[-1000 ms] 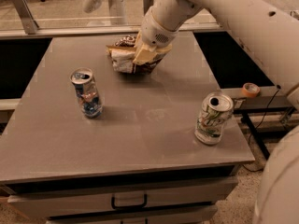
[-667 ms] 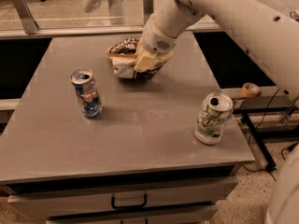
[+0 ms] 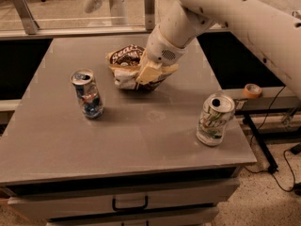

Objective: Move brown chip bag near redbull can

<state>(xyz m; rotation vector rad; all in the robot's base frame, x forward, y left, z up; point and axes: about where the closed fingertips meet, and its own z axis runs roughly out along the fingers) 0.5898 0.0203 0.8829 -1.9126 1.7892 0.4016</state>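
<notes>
The brown chip bag [image 3: 126, 62], wrinkly dark brown and cream with white lettering, sits at the back middle of the grey table [image 3: 141, 126]. My gripper [image 3: 149, 74] comes down from the upper right and is opening on the bag's right side, its tan fingers [image 3: 146, 72] wrapped over it. The redbull can [image 3: 87, 93], slim, dented, blue and silver, stands upright at the left of the table, a short way left of and in front of the bag.
A wider white-and-green soda can [image 3: 215, 120] stands upright near the table's front right corner. A roll of tape [image 3: 252, 90] lies on a ledge past the right edge. A drawer handle [image 3: 130, 204] shows below the table front.
The gripper and the bag have shifted a little toward the front, closer to the redbull can. Both cans stay put.
</notes>
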